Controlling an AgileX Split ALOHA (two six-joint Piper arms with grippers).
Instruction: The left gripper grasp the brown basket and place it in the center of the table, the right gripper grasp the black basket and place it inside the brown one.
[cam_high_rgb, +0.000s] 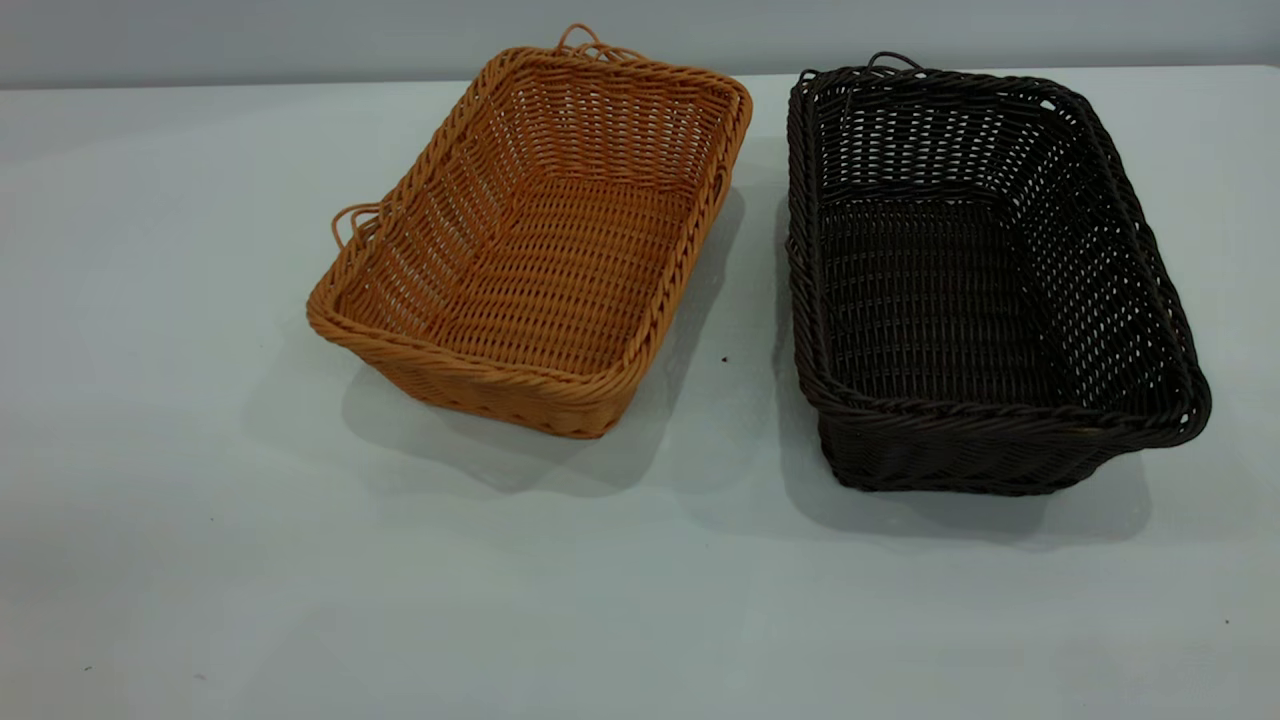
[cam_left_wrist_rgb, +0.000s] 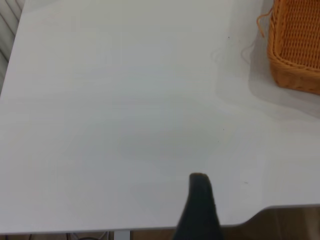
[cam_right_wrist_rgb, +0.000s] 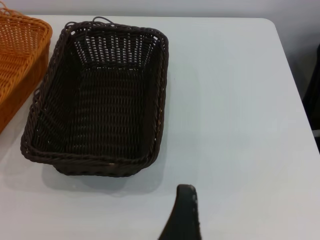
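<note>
The brown basket (cam_high_rgb: 540, 240) stands empty on the table (cam_high_rgb: 200, 500), left of centre and turned at an angle. The black basket (cam_high_rgb: 970, 280) stands empty beside it on the right, a narrow gap between them. Neither gripper shows in the exterior view. In the left wrist view my left gripper (cam_left_wrist_rgb: 247, 210) shows one dark finger (cam_left_wrist_rgb: 200, 205) over bare table near the edge, far from the brown basket's corner (cam_left_wrist_rgb: 297, 50). In the right wrist view my right gripper (cam_right_wrist_rgb: 225, 210) shows one finger (cam_right_wrist_rgb: 185, 215) over bare table, short of the black basket (cam_right_wrist_rgb: 100, 100). Both look open and empty.
The table's edge with a rounded corner (cam_left_wrist_rgb: 255, 215) lies close to the left gripper. The table's right edge (cam_right_wrist_rgb: 295, 85) runs past the black basket. The brown basket's end (cam_right_wrist_rgb: 20, 60) shows beside the black one in the right wrist view.
</note>
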